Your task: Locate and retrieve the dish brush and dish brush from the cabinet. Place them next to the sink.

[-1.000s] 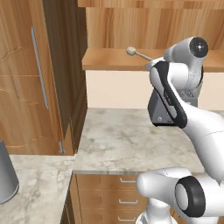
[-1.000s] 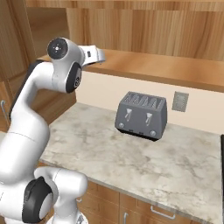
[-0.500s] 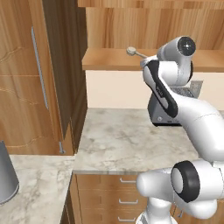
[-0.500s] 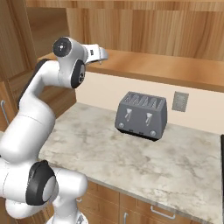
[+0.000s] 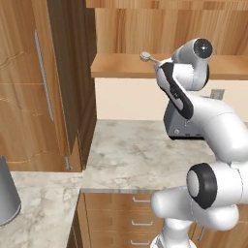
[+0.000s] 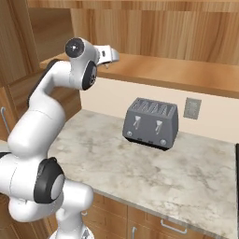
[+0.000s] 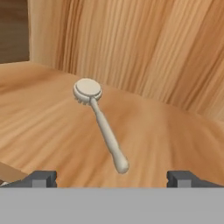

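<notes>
In the left base view, the white arm is reaching up from the lower right toward the light-brown cabinet (image 5: 121,67), its hand hidden behind its own upper links. The pale dish brush (image 5: 148,58) is lying on the shelf ledge, its round head poking out just left of the arm. A grey toaster (image 5: 180,127) is sitting on the marble counter (image 5: 131,150) below, partly behind the arm. A dark tall cupboard (image 5: 34,87) with a long steel bar handle is standing at left, and a grey container (image 5: 7,196) is showing at the lower left edge.

In the right base view, the arm is rising from the lower left and bending over at the shelf ledge, with the white hand pointing along the ledge at upper centre; the fingertips cannot be made out here. The toaster is standing on the counter against the back wall, beside a grey wall outlet (image 6: 192,108).

In the hand view, the gripper (image 7: 111,178) is hovering with its jaws spread wide and holding nothing, the two dark finger tips (image 7: 41,178) standing at either side of the bottom. The dish brush is lying flat on the wooden shelf between and ahead of them, untouched, its handle end nearest the gripper and its round head farther off toward the cabinet's back panel.
</notes>
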You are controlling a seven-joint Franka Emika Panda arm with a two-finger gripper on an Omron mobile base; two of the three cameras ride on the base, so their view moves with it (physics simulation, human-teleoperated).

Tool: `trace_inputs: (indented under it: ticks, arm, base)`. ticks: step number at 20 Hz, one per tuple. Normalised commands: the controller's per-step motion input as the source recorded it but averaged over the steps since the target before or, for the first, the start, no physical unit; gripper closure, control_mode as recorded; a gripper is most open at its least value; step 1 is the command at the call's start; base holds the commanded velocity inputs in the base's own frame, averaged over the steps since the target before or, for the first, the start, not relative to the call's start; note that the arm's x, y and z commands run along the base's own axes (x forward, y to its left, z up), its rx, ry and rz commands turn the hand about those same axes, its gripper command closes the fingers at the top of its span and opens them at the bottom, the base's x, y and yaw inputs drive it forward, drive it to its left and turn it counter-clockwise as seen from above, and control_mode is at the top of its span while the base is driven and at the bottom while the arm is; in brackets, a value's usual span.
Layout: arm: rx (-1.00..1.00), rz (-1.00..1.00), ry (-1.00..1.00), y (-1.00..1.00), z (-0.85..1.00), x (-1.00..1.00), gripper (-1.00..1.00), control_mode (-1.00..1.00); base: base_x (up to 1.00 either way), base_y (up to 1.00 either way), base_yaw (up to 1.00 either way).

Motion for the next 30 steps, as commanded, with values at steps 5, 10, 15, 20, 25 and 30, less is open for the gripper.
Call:
trace_inputs:
  ticks: [5, 10, 15, 20, 25, 30]
  arm:
    - [0.01, 0.03, 0.02, 0.0, -0.07, 0.32, -1.0, -1.0]
    - [0.0, 0.05, 0.05, 0.0, -0.01, 0.43, -1.0, -1.0]
    - [0.0, 0.05, 0.01, -0.05, 0.0, 0.42, -1.0, -1.0]
    - [0.0, 0.03, 0.02, -0.01, -0.03, 0.24, -1.0, -1.0]
    - [0.0, 0.0, 0.05, 0.08, -0.15, 0.12, -1.0, -1.0]
    - [0.0, 0.0, 0.05, 0.04, -0.18, 0.16, -1.0, -1.0]
  base:
    - [0.0, 0.0, 0.0]
    - [0.0, 0.0, 0.0]
    - [0.0, 0.0, 0.0]
    - [0.0, 0.0, 0.0]
    - [0.0, 0.0, 0.0]
    - [0.0, 0.0, 0.0]
